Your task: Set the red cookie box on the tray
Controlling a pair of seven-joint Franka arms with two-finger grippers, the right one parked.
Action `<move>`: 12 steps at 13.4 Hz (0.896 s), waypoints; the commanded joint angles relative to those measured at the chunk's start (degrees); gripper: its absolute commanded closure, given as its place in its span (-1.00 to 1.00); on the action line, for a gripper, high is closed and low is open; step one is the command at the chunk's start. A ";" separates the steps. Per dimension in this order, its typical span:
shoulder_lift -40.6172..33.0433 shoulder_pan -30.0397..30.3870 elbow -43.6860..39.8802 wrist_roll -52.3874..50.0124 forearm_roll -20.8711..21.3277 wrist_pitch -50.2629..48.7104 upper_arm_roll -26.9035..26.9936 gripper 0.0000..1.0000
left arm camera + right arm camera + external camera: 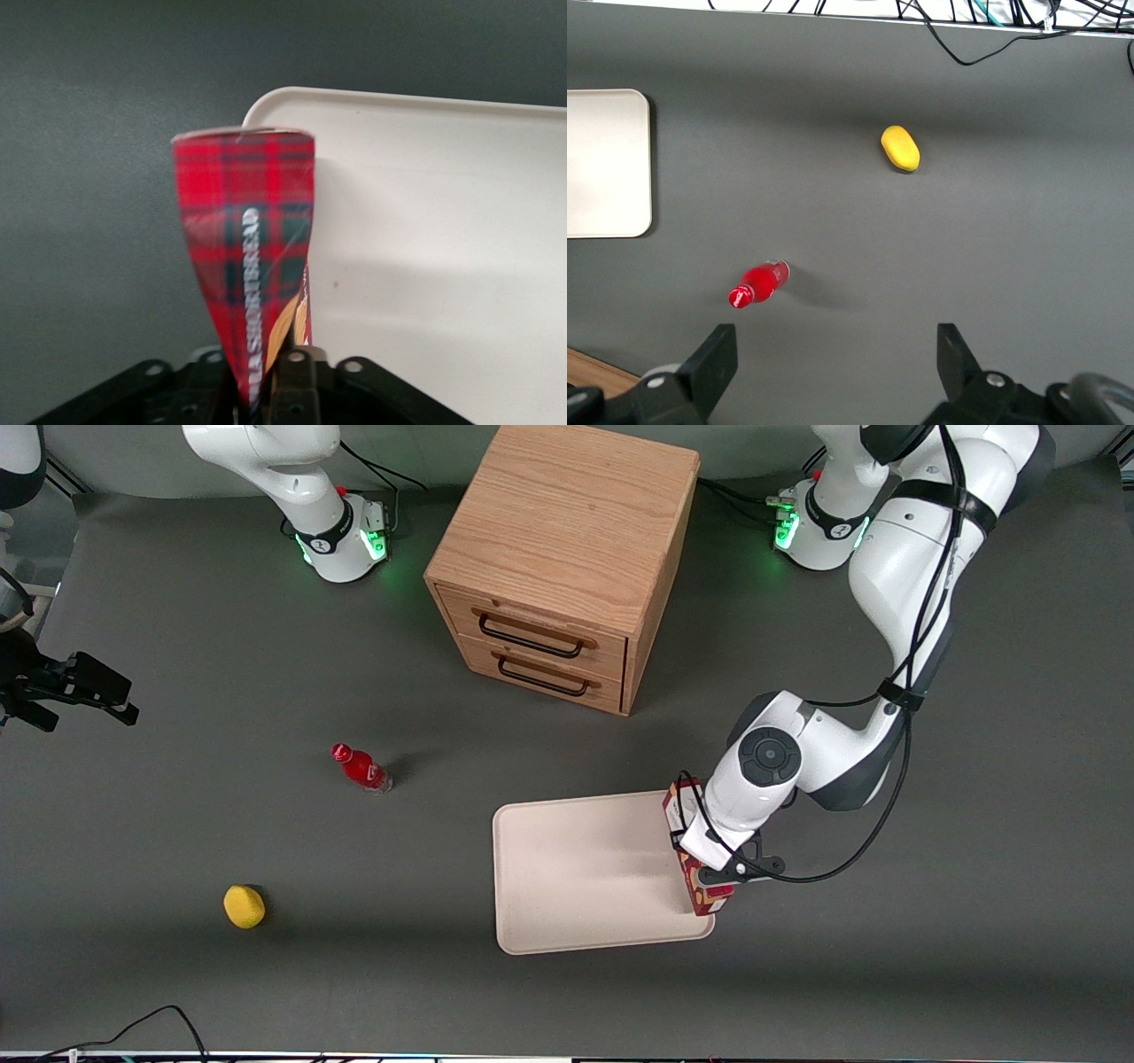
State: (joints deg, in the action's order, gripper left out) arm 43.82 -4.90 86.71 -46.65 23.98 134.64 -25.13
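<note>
The red cookie box (706, 902) is a long tartan box with a white label at its end nearest the drawers. It lies lengthwise along the tray's (576, 868) edge at the working arm's end. My left gripper (711, 875) is shut on the box from above, near its middle. In the left wrist view the box (244, 230) runs out from between the fingers (299, 381) of the gripper (266, 394), over the rim near a corner of the cream-white tray (443, 221). I cannot tell whether the box rests on the tray or hangs just above it.
A wooden two-drawer cabinet (558, 558) stands farther from the front camera than the tray. A small red bottle (361, 768) and a yellow fruit (244, 906) lie on the grey table toward the parked arm's end. Both also show in the right wrist view, the bottle (757, 283) and the fruit (900, 148).
</note>
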 commanded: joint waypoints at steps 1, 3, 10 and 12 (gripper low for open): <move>-0.58 0.06 0.39 -1.52 1.25 0.80 -0.09 -1.00; -2.15 1.46 0.05 -1.52 0.72 -0.68 -0.44 -1.00; -21.73 4.37 -2.15 15.92 -17.26 -29.29 5.23 -1.00; -27.89 3.76 -2.95 27.17 -23.16 -38.09 12.44 -1.00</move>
State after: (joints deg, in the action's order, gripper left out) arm 22.27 -0.65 82.61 -29.26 5.92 103.29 -18.98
